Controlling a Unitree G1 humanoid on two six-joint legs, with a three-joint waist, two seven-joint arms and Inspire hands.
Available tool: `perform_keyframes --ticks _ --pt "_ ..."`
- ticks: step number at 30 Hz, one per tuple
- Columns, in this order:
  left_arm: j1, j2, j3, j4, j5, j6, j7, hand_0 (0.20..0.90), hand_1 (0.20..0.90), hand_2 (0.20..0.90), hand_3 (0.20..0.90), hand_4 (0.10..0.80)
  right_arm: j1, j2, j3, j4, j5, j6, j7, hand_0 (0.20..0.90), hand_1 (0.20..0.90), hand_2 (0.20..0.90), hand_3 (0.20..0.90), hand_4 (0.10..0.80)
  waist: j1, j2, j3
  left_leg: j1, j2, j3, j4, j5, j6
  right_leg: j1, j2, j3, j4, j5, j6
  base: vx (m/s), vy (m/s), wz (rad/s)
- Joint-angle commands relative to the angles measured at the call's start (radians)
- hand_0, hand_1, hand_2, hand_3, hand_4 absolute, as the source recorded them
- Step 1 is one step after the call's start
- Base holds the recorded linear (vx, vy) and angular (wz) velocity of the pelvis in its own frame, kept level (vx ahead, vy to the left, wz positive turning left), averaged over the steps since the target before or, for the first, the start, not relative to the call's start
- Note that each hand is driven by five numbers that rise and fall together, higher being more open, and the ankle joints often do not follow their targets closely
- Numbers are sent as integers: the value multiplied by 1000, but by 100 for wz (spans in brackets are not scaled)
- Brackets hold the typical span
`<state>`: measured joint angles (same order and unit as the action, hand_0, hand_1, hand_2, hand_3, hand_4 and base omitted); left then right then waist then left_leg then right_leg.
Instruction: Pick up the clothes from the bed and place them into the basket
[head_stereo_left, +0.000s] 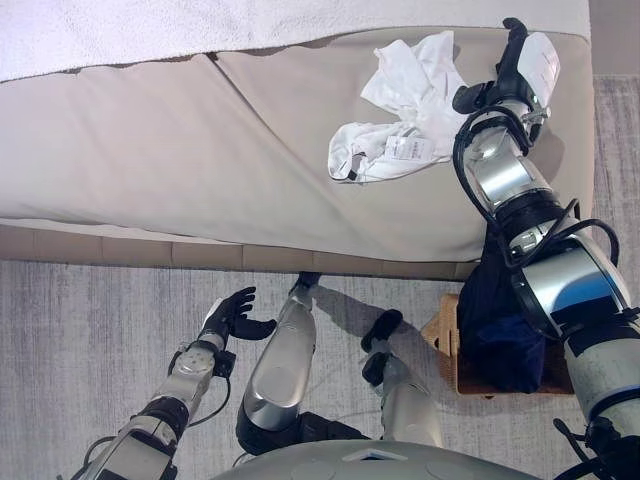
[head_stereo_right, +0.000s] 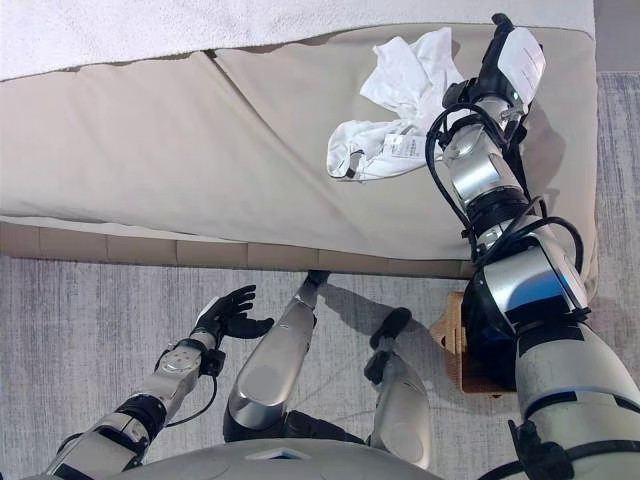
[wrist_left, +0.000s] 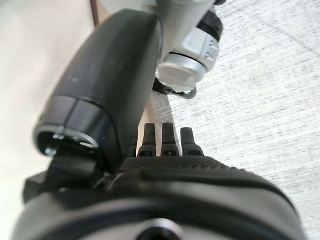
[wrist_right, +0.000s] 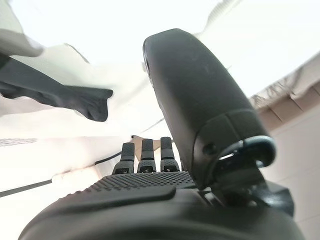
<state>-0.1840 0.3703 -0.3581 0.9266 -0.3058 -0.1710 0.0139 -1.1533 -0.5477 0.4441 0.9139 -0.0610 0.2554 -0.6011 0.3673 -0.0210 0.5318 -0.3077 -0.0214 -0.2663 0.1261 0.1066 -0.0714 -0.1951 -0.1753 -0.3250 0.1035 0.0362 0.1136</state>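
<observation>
A crumpled white garment (head_stereo_left: 405, 110) lies on the beige bed (head_stereo_left: 150, 140) right of centre. My right hand (head_stereo_left: 525, 65) is stretched over the bed just right of the garment, and its fingers (wrist_right: 142, 152) are straight and hold nothing. Past them in the right wrist view lies a dark piece of cloth (wrist_right: 75, 97). A wicker basket (head_stereo_left: 445, 340) stands on the floor at the bed's right front, with dark blue clothes (head_stereo_left: 500, 320) in it. My left hand (head_stereo_left: 235, 315) hangs open and empty low over the carpet, in front of the bed.
A white blanket (head_stereo_left: 150, 30) lies along the bed's far side. Grey carpet (head_stereo_left: 80, 330) covers the floor in front of the bed. The bed's front edge (head_stereo_left: 150, 250) runs between my left hand and the mattress.
</observation>
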Motion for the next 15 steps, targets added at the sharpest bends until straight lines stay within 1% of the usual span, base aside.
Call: perform_keyframes --ticks 1,3,5,8,10,13,15 --pt "53 7 -12 29 -28 -49 -2 900 900 900 900 800 -33 -130 27 -10 -31 -40 -45 900 900 900 900 800 -23 -5 -36 32 -19 23 -9 -78 55 12 30 22 71 -41 -29 -30 14 -3" --pt "50 5 -11 27 -28 -49 0 900 900 900 900 800 -28 -129 20 18 6 -4 4 900 900 900 900 800 -24 -3 -35 29 -19 27 -8 -78 54 12 29 22 71 -42 -30 -31 14 -10" --pt "42 0 -13 28 -29 -44 2 900 900 900 900 800 -22 -118 2 107 134 -27 59 900 900 900 900 800 -21 3 -31 30 -16 29 -9 -77 52 13 27 18 70 -43 -34 -25 16 -9" --pt "31 -9 -15 31 -34 -42 6 900 900 900 900 800 -22 -100 -30 215 168 -61 127 900 900 900 900 800 -14 11 -27 25 -17 25 -7 -74 49 14 25 9 73 -48 -39 -6 9 -3" --pt "24 -13 -17 29 -37 -41 9 900 900 900 900 800 -28 -95 -38 241 193 -44 138 900 900 900 900 800 -8 16 -20 16 -19 22 -2 -70 48 10 22 1 80 -50 -41 0 0 0" --pt "28 -16 -17 26 -38 -46 8 900 900 900 900 800 -34 -94 -58 280 228 -21 117 900 900 900 900 800 4 29 -12 5 -22 14 2 -63 49 0 18 -14 102 -59 -44 0 0 0" --pt "38 -19 -18 23 -41 -55 5 900 900 900 900 800 -41 -99 -86 307 261 9 90 900 900 900 900 800 13 44 -12 -13 -26 4 3 -55 49 -19 13 -27 125 -68 -45 31 24 7"
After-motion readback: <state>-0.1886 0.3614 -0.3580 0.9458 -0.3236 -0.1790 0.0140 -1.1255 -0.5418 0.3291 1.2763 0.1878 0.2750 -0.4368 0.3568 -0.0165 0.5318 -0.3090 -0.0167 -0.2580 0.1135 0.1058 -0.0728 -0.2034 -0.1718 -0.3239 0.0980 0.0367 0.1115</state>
